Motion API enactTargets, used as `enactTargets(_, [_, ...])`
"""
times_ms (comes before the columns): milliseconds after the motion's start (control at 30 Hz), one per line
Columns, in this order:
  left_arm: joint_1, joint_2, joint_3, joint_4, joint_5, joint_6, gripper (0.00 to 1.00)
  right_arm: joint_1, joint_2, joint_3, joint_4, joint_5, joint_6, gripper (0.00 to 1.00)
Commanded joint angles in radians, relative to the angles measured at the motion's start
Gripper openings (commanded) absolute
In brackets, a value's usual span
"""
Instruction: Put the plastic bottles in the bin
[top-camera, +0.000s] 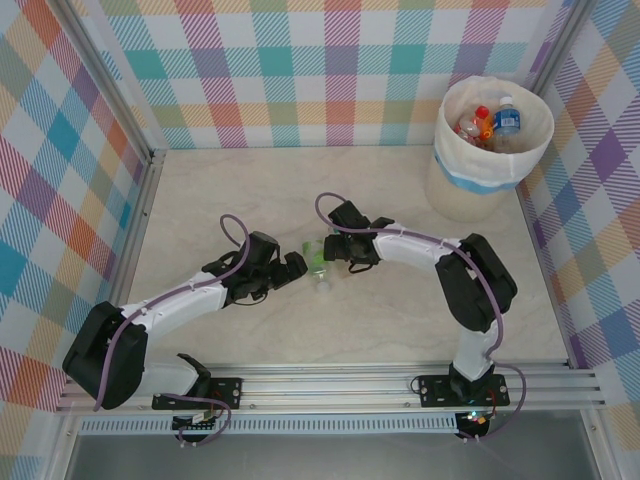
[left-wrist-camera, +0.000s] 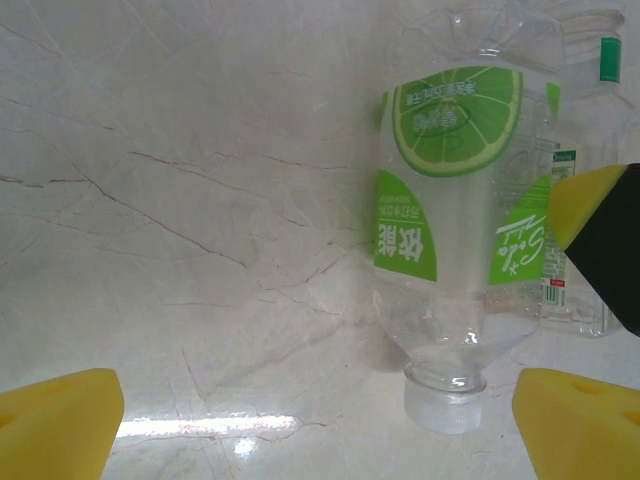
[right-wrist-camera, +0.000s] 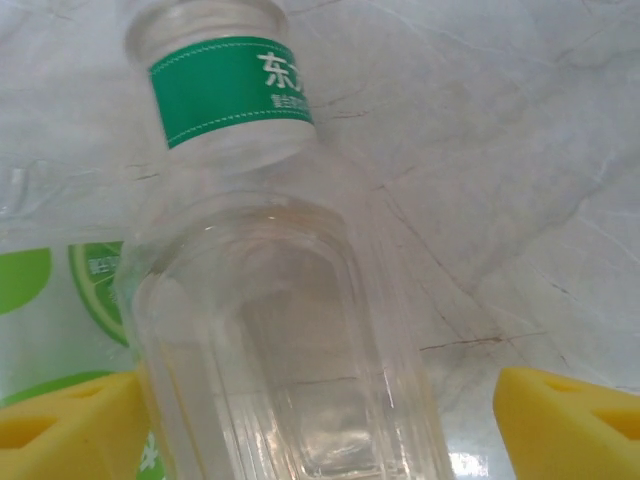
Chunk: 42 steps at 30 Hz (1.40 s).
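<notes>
A clear plastic bottle with a lime-green label (left-wrist-camera: 465, 210) lies on the marble table, its white cap (left-wrist-camera: 445, 405) toward my left gripper (left-wrist-camera: 320, 430). That gripper is open, its yellow fingertips (left-wrist-camera: 55, 425) low at either side and apart from the bottle. A second clear bottle with a dark green band (right-wrist-camera: 270, 300) lies between the yellow pads (right-wrist-camera: 570, 420) of my right gripper (right-wrist-camera: 320, 430). There is a gap on the right side, so the jaws are open. From above, both grippers (top-camera: 295, 268) (top-camera: 335, 250) are apart, with the lime-green-labelled bottle between them. The bin (top-camera: 480, 185) stands at the back right.
Inside the bin lie several bottles, one with a red cap (top-camera: 482, 113) and one with a blue label (top-camera: 508, 121). Plaid walls (top-camera: 300, 70) enclose the table on three sides. A metal rail (top-camera: 330, 385) runs along the near edge.
</notes>
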Motion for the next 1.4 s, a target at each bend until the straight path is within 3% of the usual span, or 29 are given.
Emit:
enactTargets(0, [0.009,0.022,-0.007,0.034,-0.006,-0.033,1.0,0.004,0.037,0.035,-0.018,0.001,-0.03,0.87])
enactTargets(367, [0.012,0.051,-0.006,0.063,-0.008,-0.059,1.0,0.004,0.176,0.137,-0.011,-0.065,-0.257,0.81])
enactTargets(600, [0.012,0.059,-0.011,0.08,-0.003,-0.072,1.0,0.004,0.213,0.176,-0.082,0.034,-0.255,0.69])
enactTargets(1100, [0.016,0.132,0.018,0.214,0.059,-0.07,1.0,0.004,-0.029,0.023,0.013,0.158,-0.249,0.56])
enactTargets(1367, [0.018,0.161,0.027,0.21,0.071,-0.078,1.0,-0.028,-0.224,0.013,0.015,0.254,-0.404,0.55])
